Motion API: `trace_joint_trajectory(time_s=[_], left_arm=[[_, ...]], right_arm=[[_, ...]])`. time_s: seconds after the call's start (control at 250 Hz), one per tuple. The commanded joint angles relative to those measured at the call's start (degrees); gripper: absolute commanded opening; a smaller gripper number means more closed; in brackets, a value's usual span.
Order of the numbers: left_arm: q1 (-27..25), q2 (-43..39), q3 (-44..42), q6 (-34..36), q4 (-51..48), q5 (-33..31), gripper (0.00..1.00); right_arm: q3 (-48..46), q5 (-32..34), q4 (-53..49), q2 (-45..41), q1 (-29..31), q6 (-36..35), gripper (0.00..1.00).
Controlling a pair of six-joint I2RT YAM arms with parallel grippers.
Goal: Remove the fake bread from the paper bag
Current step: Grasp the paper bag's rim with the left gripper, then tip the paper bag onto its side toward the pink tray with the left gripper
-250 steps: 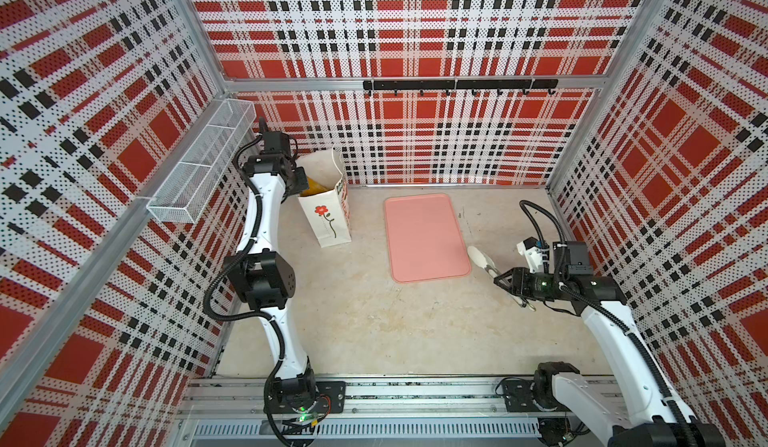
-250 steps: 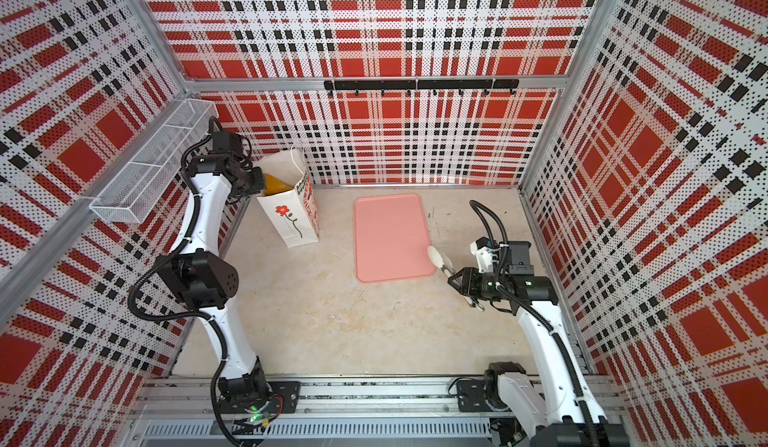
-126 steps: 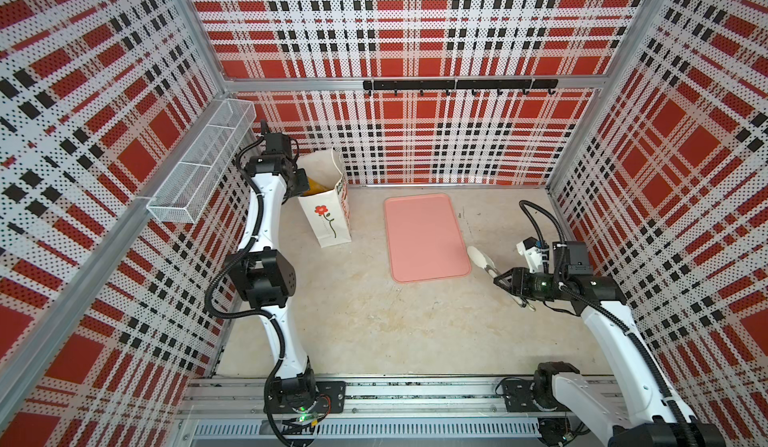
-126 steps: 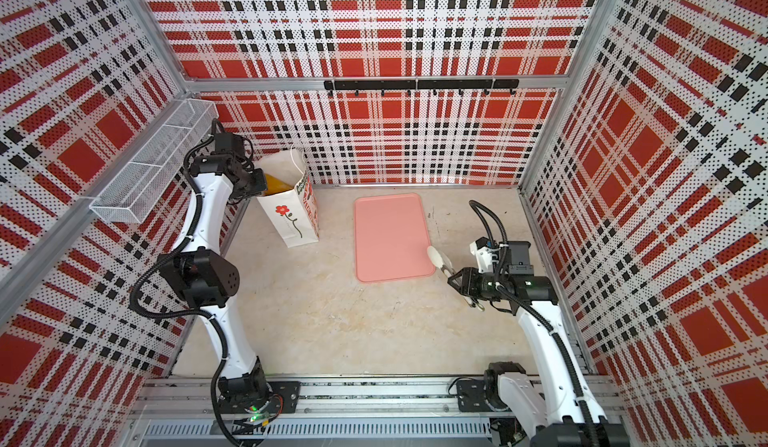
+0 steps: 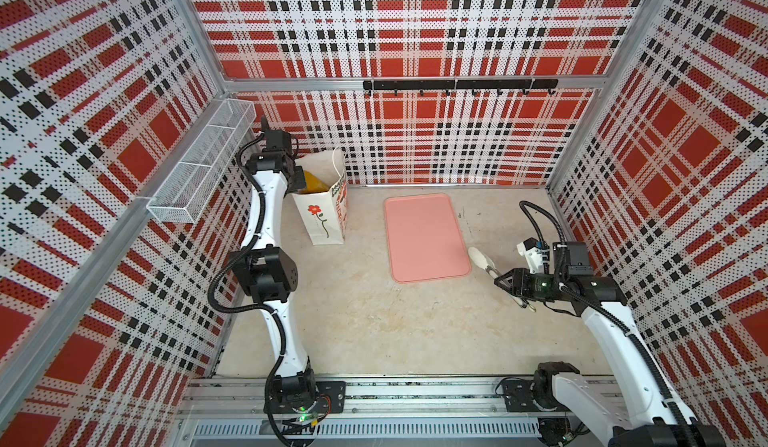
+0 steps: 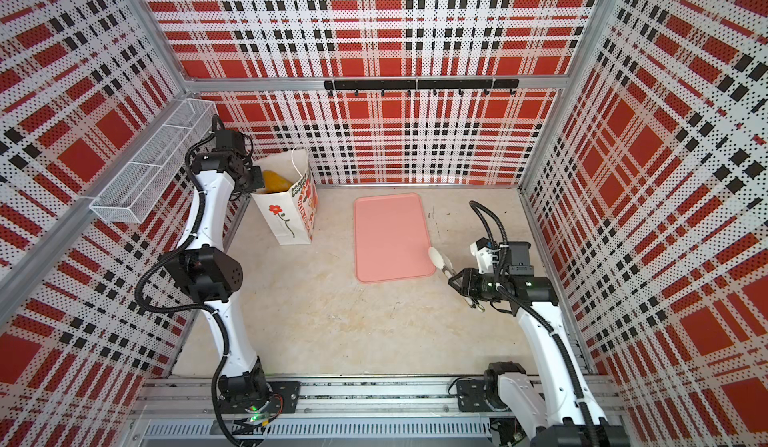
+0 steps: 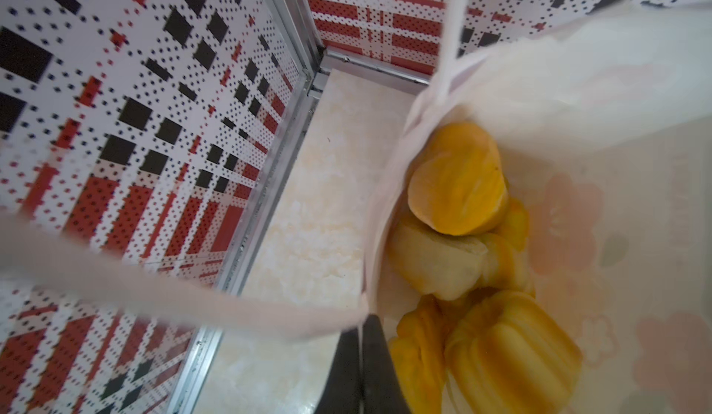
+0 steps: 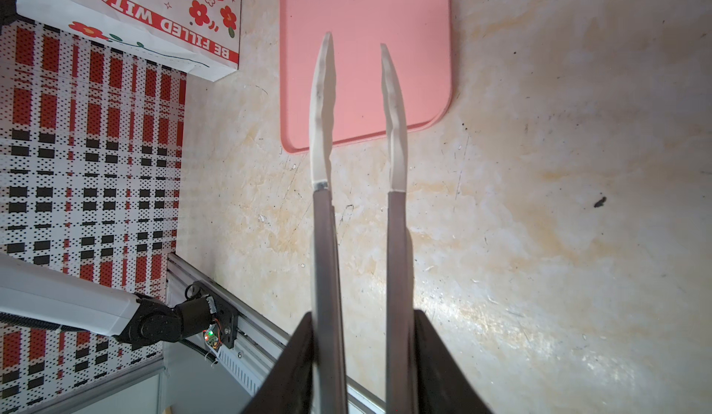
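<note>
The white paper bag (image 5: 322, 216) (image 6: 291, 216) with a red flower stands upright at the back left. My left gripper (image 5: 299, 176) (image 6: 255, 179) (image 7: 362, 327) is shut on its left rim, with the paper edge pinched between the black jaws. Inside the paper bag (image 7: 578, 84) lie several golden fake bread pieces (image 7: 458, 185), and one shows from above (image 5: 313, 181) (image 6: 274, 181). My right gripper (image 5: 505, 280) (image 6: 459, 278) (image 8: 364, 315) is shut on metal tongs (image 8: 321, 123) (image 5: 482, 260) (image 6: 438, 258). Their white tips stand apart and empty over the pink tray's near right corner.
The flat pink tray (image 5: 424, 233) (image 6: 390, 237) (image 8: 366, 7) lies in the middle of the table. A wire basket (image 5: 199, 170) hangs on the left wall just behind my left arm. A black hook rail (image 5: 457, 85) runs along the back wall.
My left arm has shifted slightly at the bag's mouth. The bag has turned and shifted slightly left; the tray and my right arm with the tongs stand as before.
</note>
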Motion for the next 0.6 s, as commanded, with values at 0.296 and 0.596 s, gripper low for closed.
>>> trace_joint_trajectory(time_s=[0.296, 0.596], left_arm=[[-1.2, -0.3, 4.9, 11.1, 7.5, -10.1, 0.0], [-6.2, -5.3, 0.6, 21.7, 15.5, -13.8, 0.0]], right_arm=[[1.0, 2.0, 1.3, 0.9, 0.3, -1.2, 0.36], [4.7, 1.7, 3.0, 3.8, 0.3, -0.3, 0.35]])
